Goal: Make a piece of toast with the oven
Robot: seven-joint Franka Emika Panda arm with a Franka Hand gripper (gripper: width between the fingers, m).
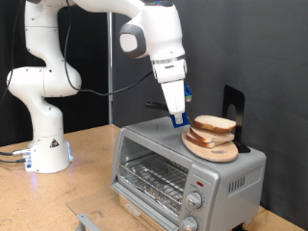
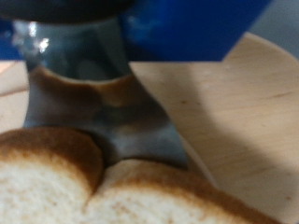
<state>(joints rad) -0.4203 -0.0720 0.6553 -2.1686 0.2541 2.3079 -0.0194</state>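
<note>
Jaws [image 1: 178, 119] beside toast [image 1: 214, 124] edge

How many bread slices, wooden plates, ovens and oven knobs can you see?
Bread slices: 3, top bread slice, middle bread slice and lower bread slice
Wooden plates: 1, wooden plate
Ovens: 1, toaster oven
Oven knobs: 2, upper knob and lower knob
Total: 7

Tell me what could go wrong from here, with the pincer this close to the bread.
1. The bread sits stacked on a wooden plate on top of the oven, near its edge; a nudge from the pincer could push the stack off.
2. The wrist view is blurred and filled by bread, so finger alignment is hard to judge.
3. Three slices lie together; all might shift.
</note>
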